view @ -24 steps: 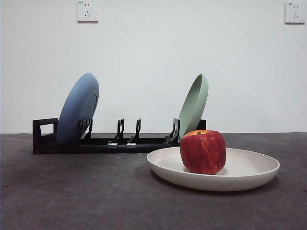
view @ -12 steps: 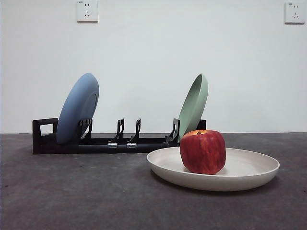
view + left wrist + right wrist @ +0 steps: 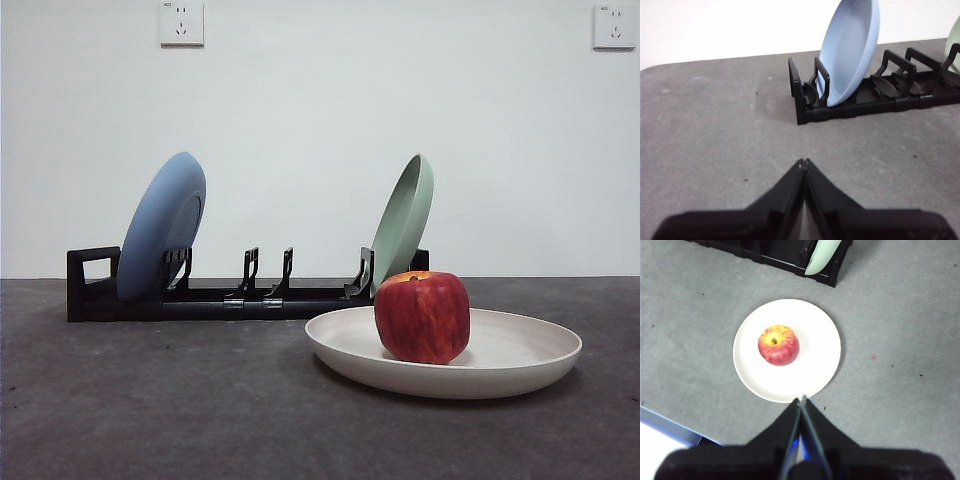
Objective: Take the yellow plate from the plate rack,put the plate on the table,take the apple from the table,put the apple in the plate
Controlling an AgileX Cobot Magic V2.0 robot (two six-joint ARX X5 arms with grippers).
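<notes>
Below the right fingers (image 3: 803,399), pressed together, the apple (image 3: 778,345) sits on the yellow plate (image 3: 820,365).

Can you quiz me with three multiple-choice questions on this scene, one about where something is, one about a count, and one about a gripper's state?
1. Where is the apple?
A. on the bare table
B. on the yellow plate
C. in the plate rack

2. How many plates stand in the plate rack?
A. one
B. two
C. three

3. How is the right gripper?
A. shut, holding nothing
B. shut on the apple
C. open around the plate's rim

Answers:
1. B: the apple sits inside the rim, left of the plate's middle in the front view.
2. B: only the light blue plate and the pale green plate lean in the rack.
3. A: its jaws meet at the tips above the table, apart from the apple.
</notes>
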